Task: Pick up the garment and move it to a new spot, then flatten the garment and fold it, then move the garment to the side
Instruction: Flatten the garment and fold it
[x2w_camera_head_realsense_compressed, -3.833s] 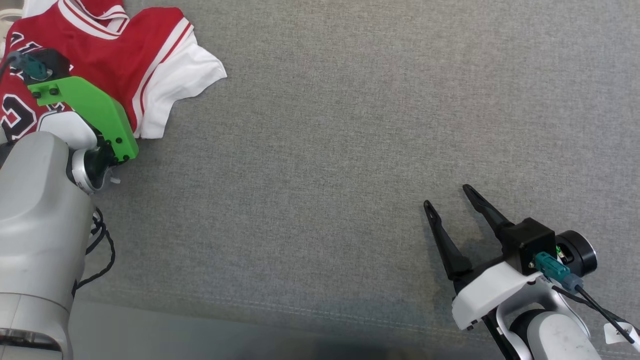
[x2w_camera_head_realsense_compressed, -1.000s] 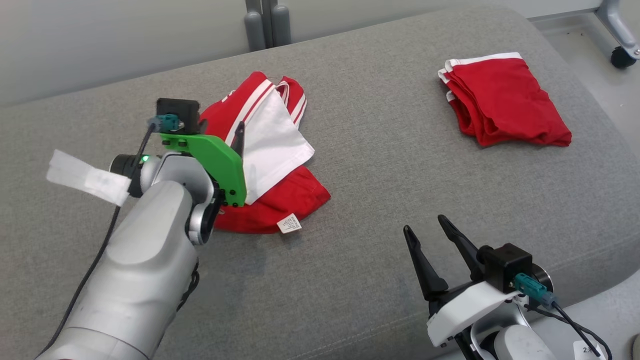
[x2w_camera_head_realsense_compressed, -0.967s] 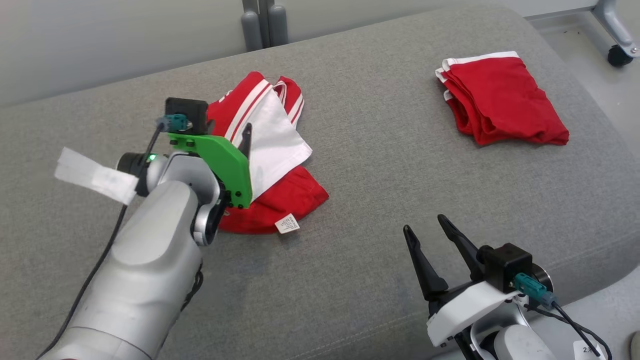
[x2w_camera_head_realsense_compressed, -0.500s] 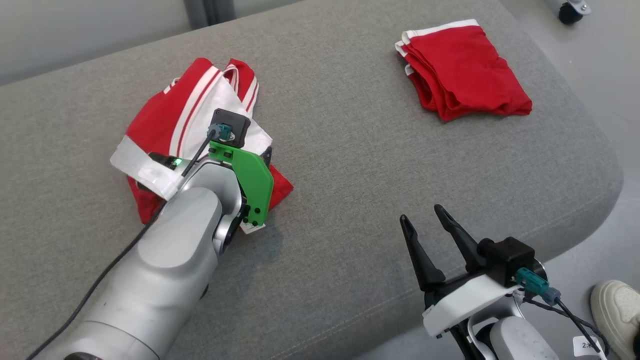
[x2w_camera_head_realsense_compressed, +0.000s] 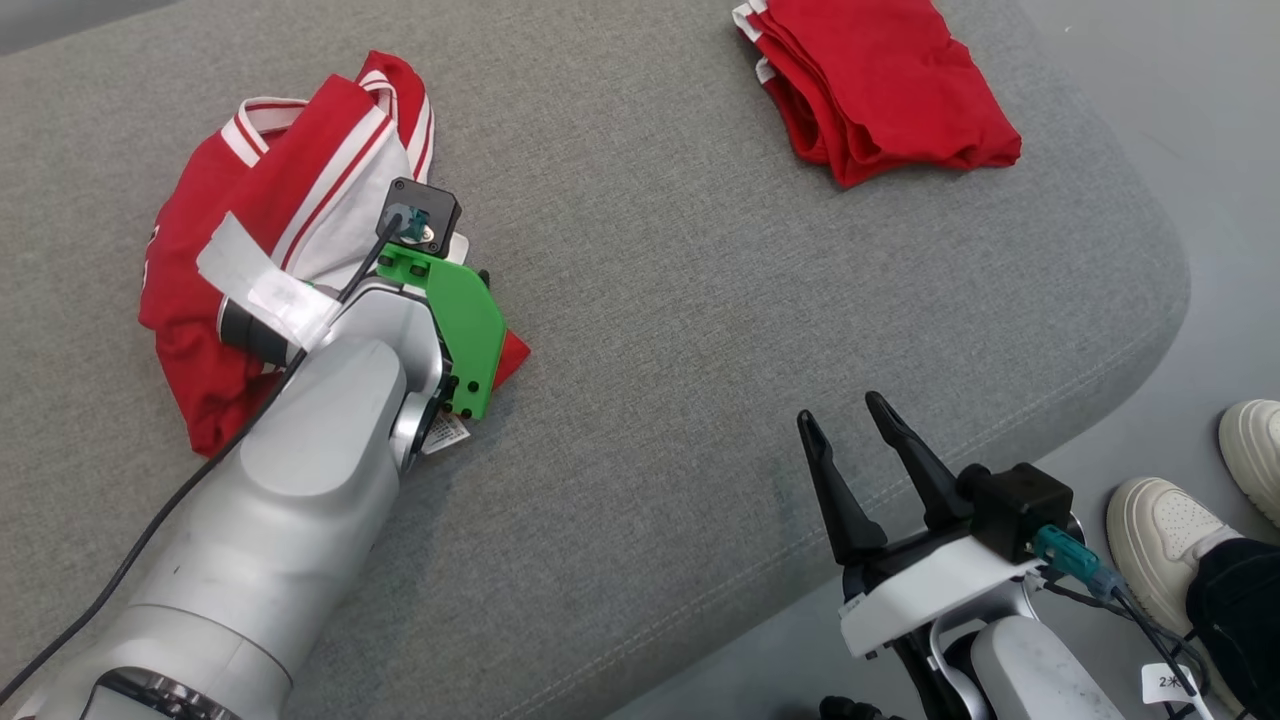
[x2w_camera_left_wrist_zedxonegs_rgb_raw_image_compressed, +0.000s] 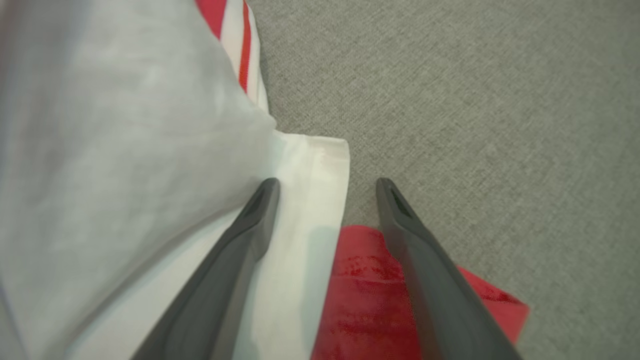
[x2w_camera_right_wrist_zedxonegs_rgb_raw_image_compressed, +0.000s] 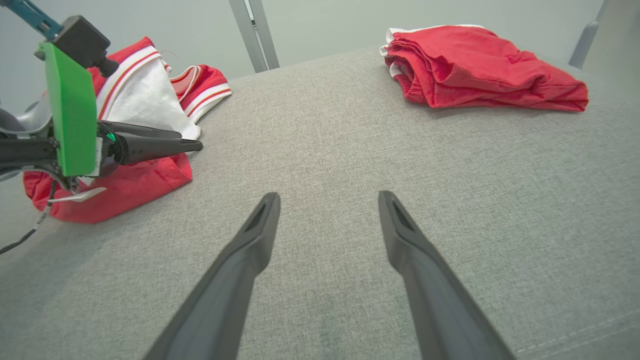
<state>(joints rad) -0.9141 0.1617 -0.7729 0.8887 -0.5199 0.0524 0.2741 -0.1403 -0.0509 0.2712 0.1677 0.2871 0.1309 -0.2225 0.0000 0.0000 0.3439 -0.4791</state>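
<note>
L gripper (x2w_camera_left_wrist_zedxonegs_rgb_raw_image_compressed: 325, 187) spread open over crumpled red/white jersey (x2w_camera_head_realsense_compressed: 300, 150) at left of grey cushion (x2w_camera_head_realsense_compressed: 650, 250); R gripper (x2w_camera_head_realsense_compressed: 838, 408) also open, above bare cushion near front edge.
Head view: green bracket (x2w_camera_head_realsense_compressed: 462, 325) hides most of the L fingers. L wrist view shows them straddling the white hem, red layer under; can't tell if they touch cloth. R wrist view gives the side look: L fingers low, just over the red layer. Folded red garment (x2w_camera_head_realsense_compressed: 880, 90) far right, top cut off in head view. Care label (x2w_camera_head_realsense_compressed: 445, 432) half hidden, print unreadable. Tag (x2w_camera_head_realsense_compressed: 1165, 683) on R arm cable reads "2", rest illegible. Person's shoes (x2w_camera_head_realsense_compressed: 1160, 520) on floor, bottom right.
</note>
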